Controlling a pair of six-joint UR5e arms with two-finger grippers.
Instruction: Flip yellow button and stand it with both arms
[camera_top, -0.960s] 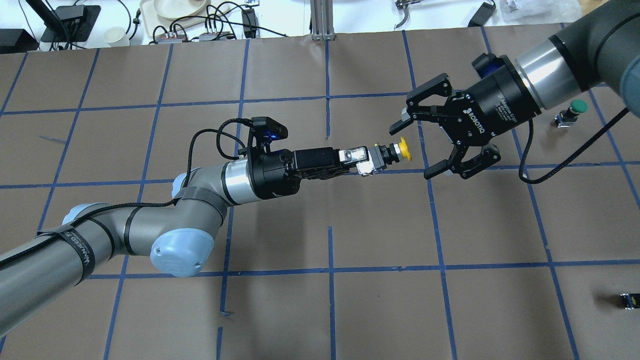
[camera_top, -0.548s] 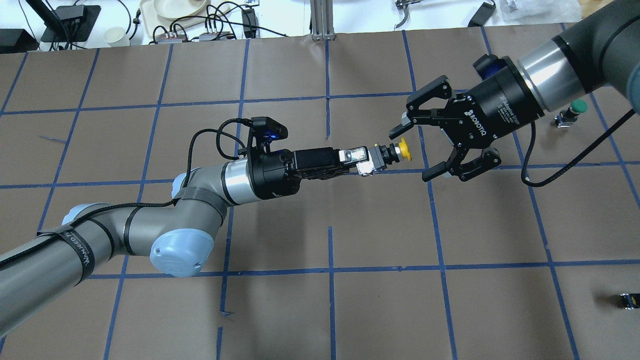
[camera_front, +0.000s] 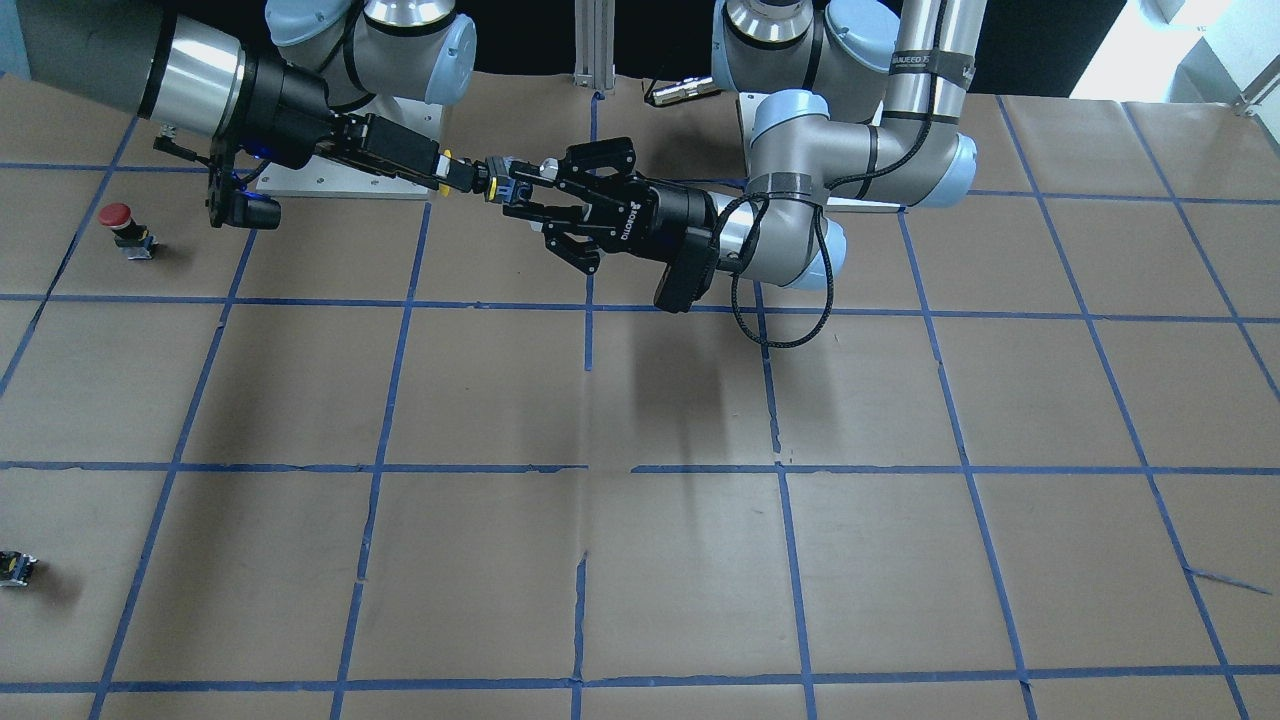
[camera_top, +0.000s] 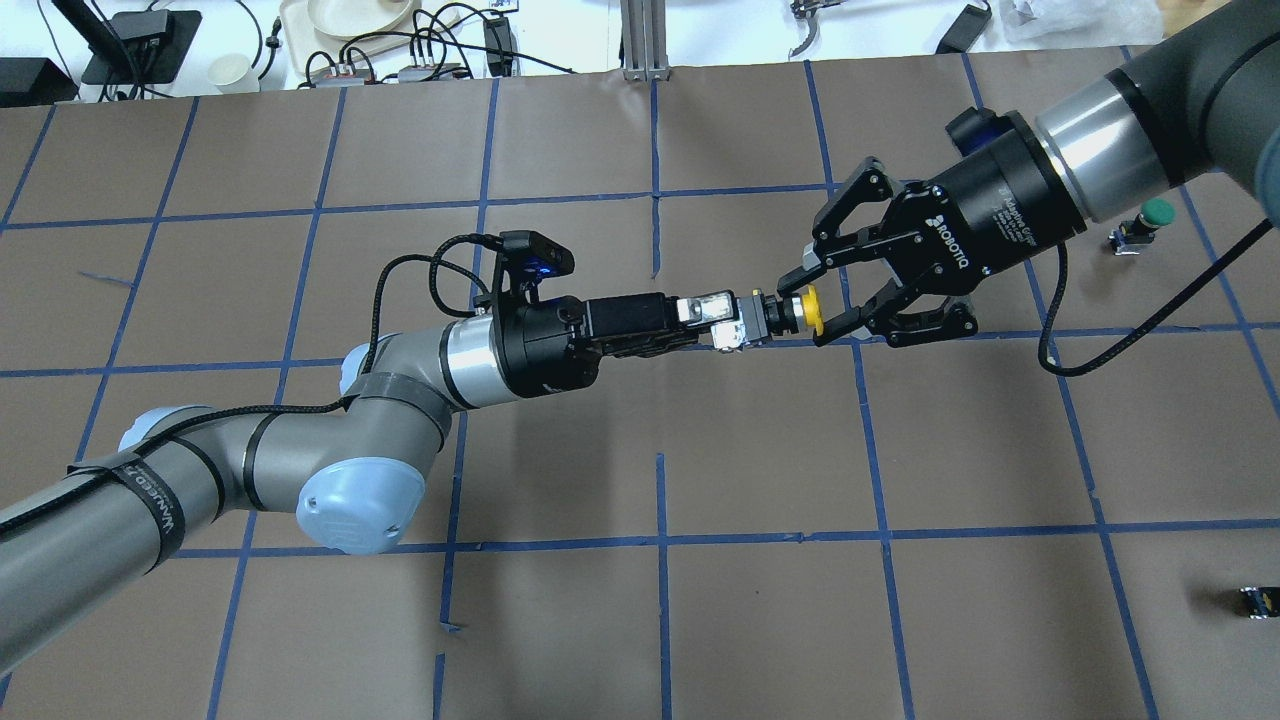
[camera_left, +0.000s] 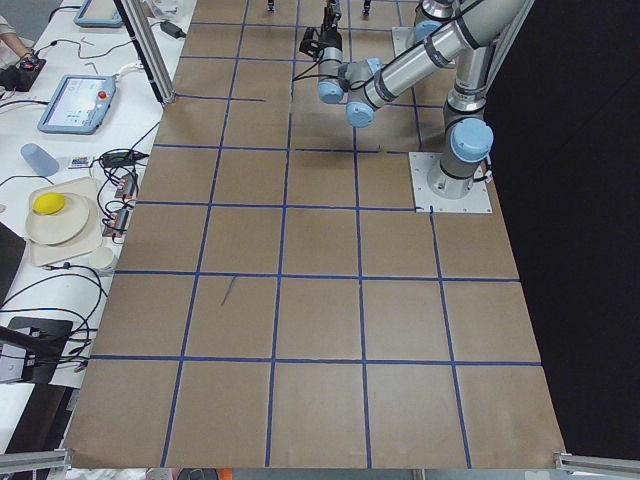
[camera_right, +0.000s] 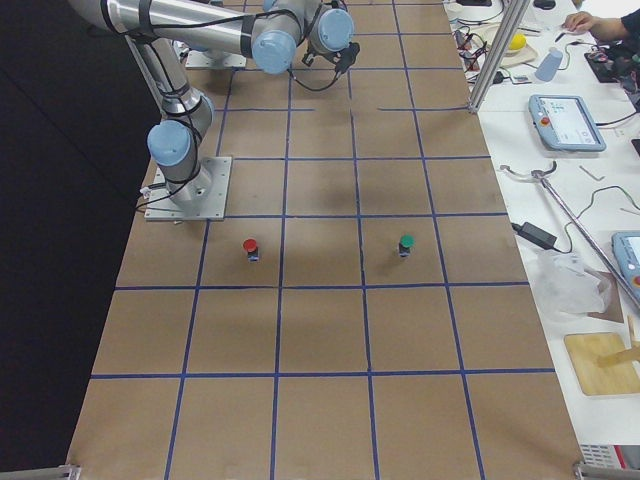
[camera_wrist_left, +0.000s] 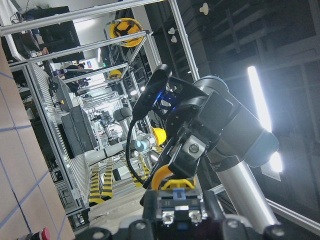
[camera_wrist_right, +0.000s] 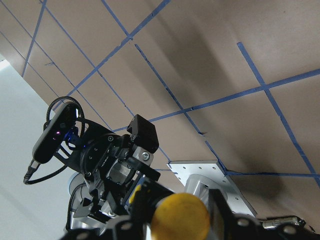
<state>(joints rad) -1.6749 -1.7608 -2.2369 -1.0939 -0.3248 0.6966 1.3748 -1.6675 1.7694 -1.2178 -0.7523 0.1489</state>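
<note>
The yellow button hangs in the air above the table, lying sideways between both grippers. My left gripper is shut on its black-and-silver body; in the front view this gripper grips the body end. My right gripper has its jaws closed in on the yellow cap from both sides. The cap fills the bottom of the right wrist view. In the left wrist view the cap sits just beyond the body, with the right gripper behind it.
A green-capped button stands at the far right of the brown papered table. A red-capped button stands near the right arm's base. Its small black body shows at the right edge of the top view.
My right gripper has moved in over the yellow cap and its jaws have closed from wide open onto it. The left arm has held still with the button.
</note>
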